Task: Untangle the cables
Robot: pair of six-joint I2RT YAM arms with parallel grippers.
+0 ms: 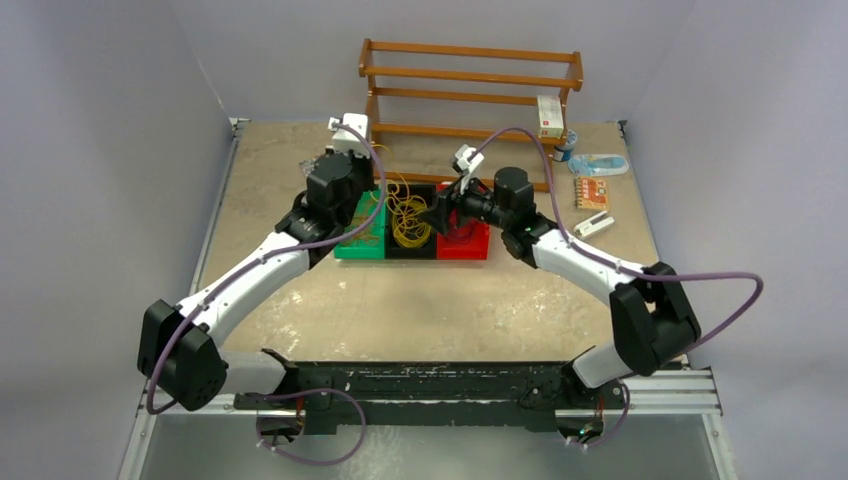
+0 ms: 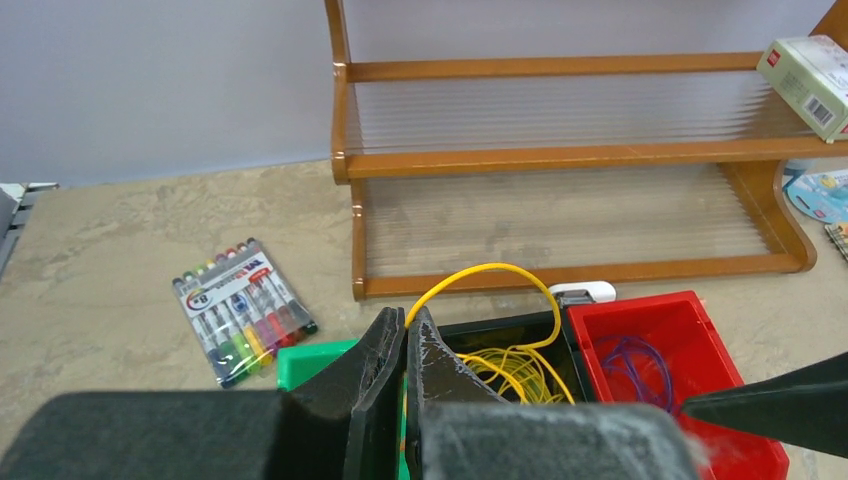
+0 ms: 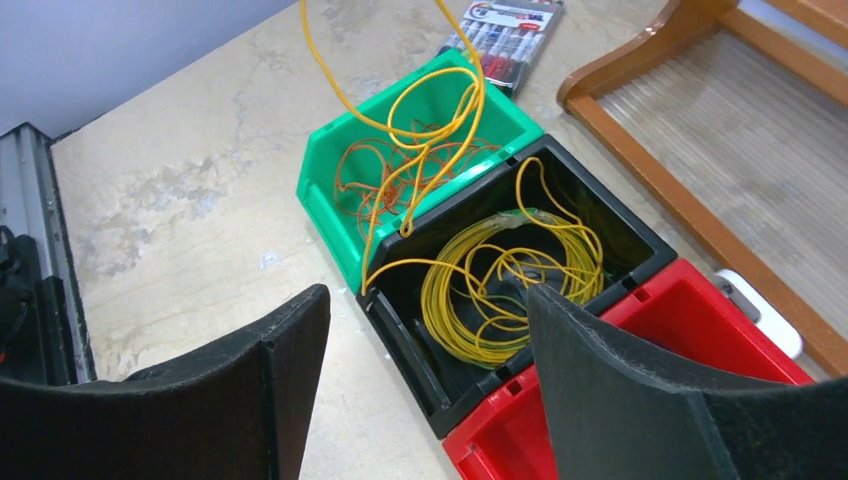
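Left claw (image 2: 405, 345): clamped on yellow cable (image 2: 490, 268).
Right claw (image 3: 428, 300): spread wide, empty (above black bin (image 3: 620, 215)).
Risk: raised loop snags orange cables (image 3: 365, 175), dragging them out.

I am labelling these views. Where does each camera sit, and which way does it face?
Top: above and behind, looking down at the table; left arm and right arm show.
Left wrist: low, facing the rack; shut left gripper shows.
Right wrist: higher, looking down into the black bin; open right gripper shows.
Wrists share: yellow cable.
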